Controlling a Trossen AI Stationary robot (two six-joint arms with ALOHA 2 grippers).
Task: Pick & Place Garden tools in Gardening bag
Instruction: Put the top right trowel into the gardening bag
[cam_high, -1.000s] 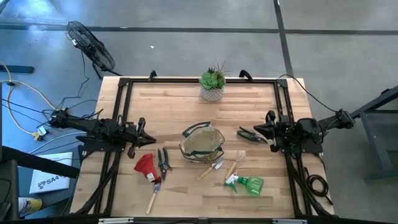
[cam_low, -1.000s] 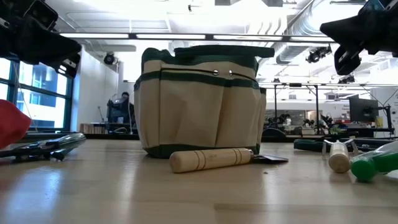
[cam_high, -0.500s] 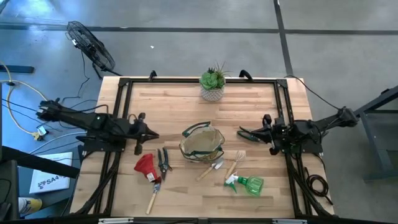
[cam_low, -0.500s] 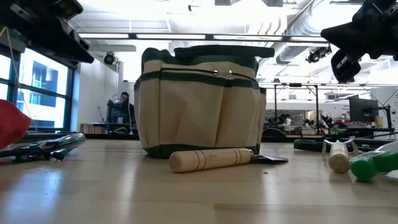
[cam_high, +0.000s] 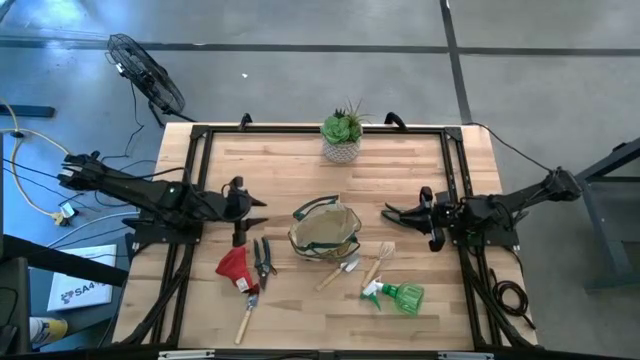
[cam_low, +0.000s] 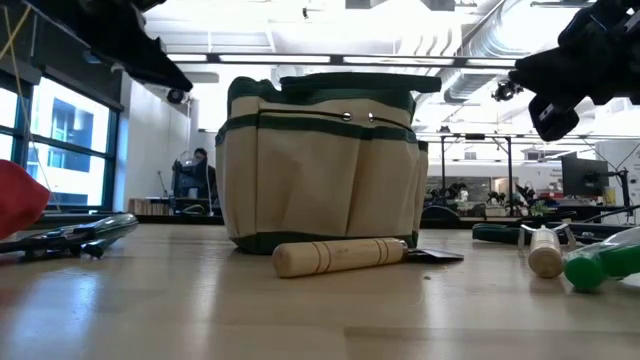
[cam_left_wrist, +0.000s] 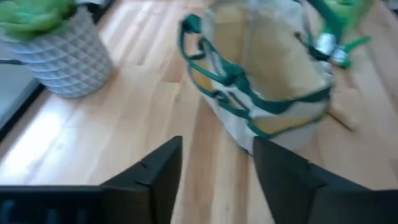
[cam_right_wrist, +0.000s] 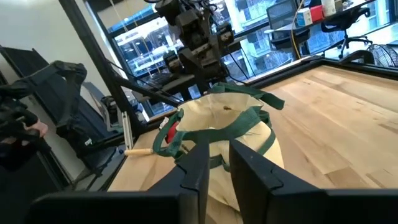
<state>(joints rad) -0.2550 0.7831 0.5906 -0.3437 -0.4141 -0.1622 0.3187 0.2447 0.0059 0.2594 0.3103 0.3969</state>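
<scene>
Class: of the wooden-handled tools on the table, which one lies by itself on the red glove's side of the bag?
The wooden-handled tool below the red glove, near the table's front edge. The other two lie right of it, just in front of the bag.

**A:** Where is the gardening bag (cam_high: 325, 232)?

**B:** It stands upright and open-mouthed, olive-tan with a dark green rim, between the left gripper (cam_high: 250, 205) and the right gripper (cam_high: 388, 213).

**A:** And the tools?

**B:** They all lie flat on the table. A red glove (cam_high: 234, 267), black shears (cam_high: 263, 258) and a wooden-handled tool (cam_high: 245, 320) lie near the left gripper. A trowel (cam_high: 337, 273), a fork (cam_high: 377, 263) and a green spray bottle (cam_high: 398, 296) lie nearer the right gripper. Dark pruners (cam_low: 497, 232) lie just below it.
</scene>
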